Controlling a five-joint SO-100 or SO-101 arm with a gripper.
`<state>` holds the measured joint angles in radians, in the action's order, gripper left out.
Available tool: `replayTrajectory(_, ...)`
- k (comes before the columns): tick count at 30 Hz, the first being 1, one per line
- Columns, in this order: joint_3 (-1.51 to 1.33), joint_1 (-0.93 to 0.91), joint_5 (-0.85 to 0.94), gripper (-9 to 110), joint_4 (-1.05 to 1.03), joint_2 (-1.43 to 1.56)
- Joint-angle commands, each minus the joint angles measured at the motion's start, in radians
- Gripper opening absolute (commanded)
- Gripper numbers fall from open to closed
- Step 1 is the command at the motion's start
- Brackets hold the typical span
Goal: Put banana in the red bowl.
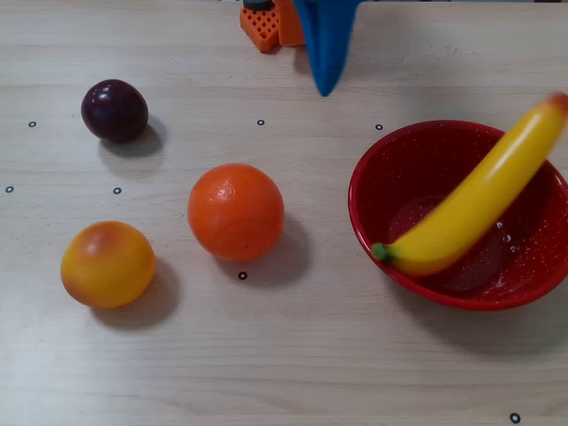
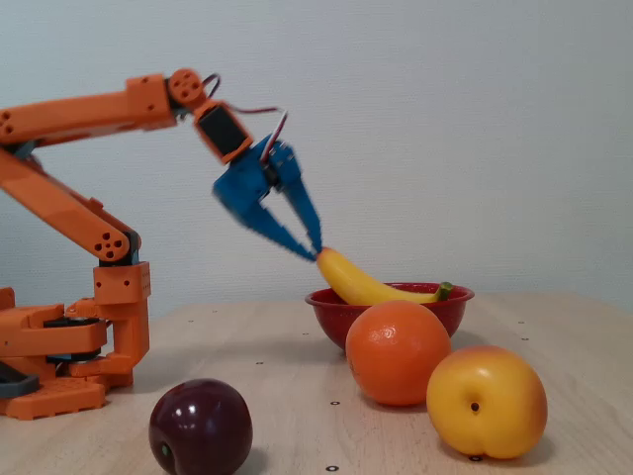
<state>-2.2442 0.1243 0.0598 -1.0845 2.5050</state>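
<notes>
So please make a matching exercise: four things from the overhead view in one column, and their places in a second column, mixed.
Things:
1. banana
2. dark purple plum
3. orange
4. blue gripper

Places in the overhead view:
A. upper left on the table
B. top edge, left of the red bowl
C. lying across the red bowl
D. middle of the table

Pairs: 1-C, 2-A, 3-D, 4-B
</notes>
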Motion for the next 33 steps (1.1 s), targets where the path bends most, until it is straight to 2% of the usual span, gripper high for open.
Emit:
replayTrajectory(1,-0.043,-0.038,-0.026,0,0.058,0.11)
replayTrajectory(13,-0.43,-0.11,-0.031,0,0.054,0.466)
replayTrajectory(28,-0.741,-0.11,-0.1,0,0.046,0.729)
replayTrajectory(33,-0.828,-0.106,-0.117,0,-0.012,0.787)
